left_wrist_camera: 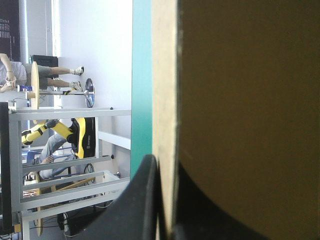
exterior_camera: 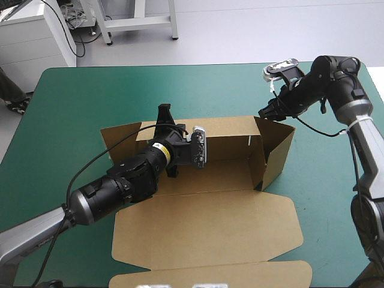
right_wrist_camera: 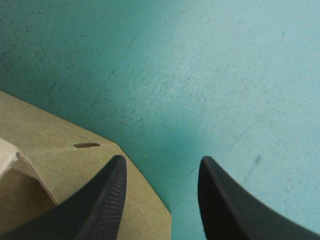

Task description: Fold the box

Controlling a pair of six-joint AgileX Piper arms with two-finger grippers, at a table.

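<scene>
Teal-green table [exterior_camera: 72,102], left claw [exterior_camera: 165,123] clamped on box [exterior_camera: 228,150] wall, right claw [right_wrist_camera: 162,160] apart beside corner

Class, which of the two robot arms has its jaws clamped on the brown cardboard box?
The left arm: its jaws pinch the far wall of the brown cardboard box. The right arm has its jaws open at the box's far right corner.

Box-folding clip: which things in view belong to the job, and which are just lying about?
Part of the job:
- brown box, walls raised, lid flat
- left end effector, shut on the box's back wall
- right end effector, open at the box's right end

Not part of it:
- teal-green cover under the box
</scene>
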